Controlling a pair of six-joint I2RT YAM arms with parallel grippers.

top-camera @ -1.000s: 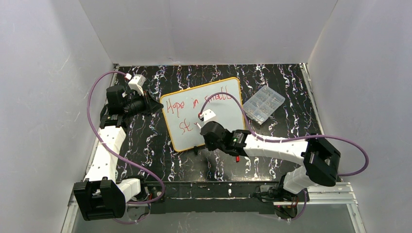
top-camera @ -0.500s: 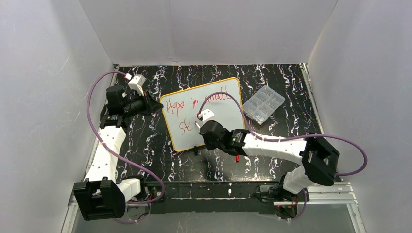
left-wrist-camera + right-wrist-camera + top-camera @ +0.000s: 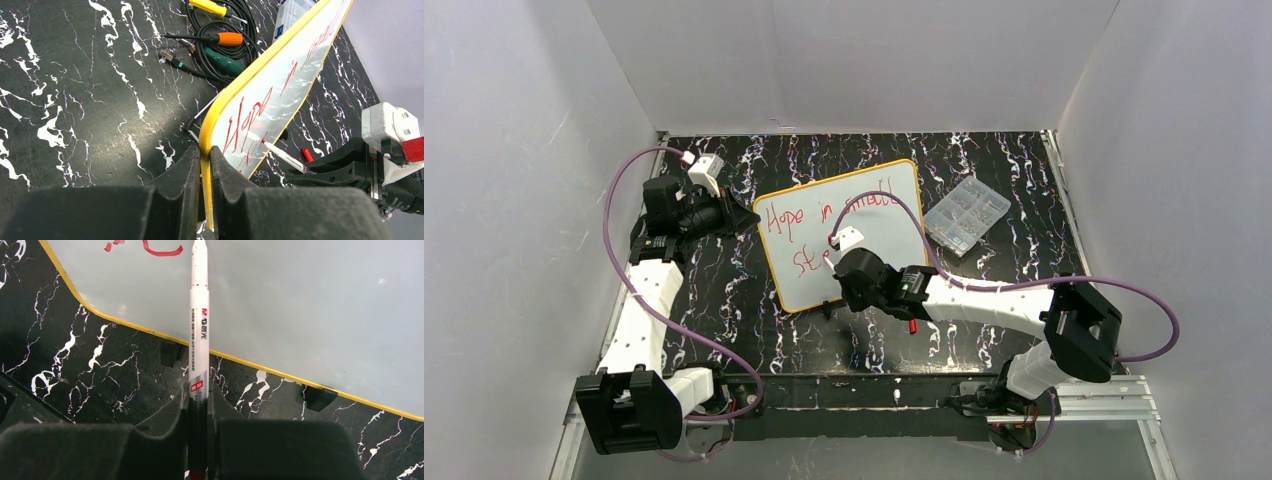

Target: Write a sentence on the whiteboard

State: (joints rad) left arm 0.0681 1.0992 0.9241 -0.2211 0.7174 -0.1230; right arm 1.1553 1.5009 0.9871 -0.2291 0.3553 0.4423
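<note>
The whiteboard (image 3: 879, 235) with its yellow rim lies tilted in the middle of the table. On it the sentence (image 3: 824, 207) in red reads "Hope in small", with "St" begun on the line below. My left gripper (image 3: 749, 218) is shut on the board's left rim (image 3: 205, 160). My right gripper (image 3: 844, 268) is shut on a white marker (image 3: 199, 330). The marker's tip rests on the board beside a fresh red stroke (image 3: 160, 250). In the left wrist view the marker (image 3: 282, 155) slants onto the board (image 3: 280, 85).
A clear plastic parts box (image 3: 966, 212) stands right of the board. A red marker cap (image 3: 913, 326) lies by the right forearm. Screwdrivers and coiled cables (image 3: 220, 45) lie under the board's raised edge. Black feet (image 3: 169, 354) prop up the board. White walls enclose the table.
My right gripper has crept slightly left along the second line with the marker. The left gripper and the board have not moved.
</note>
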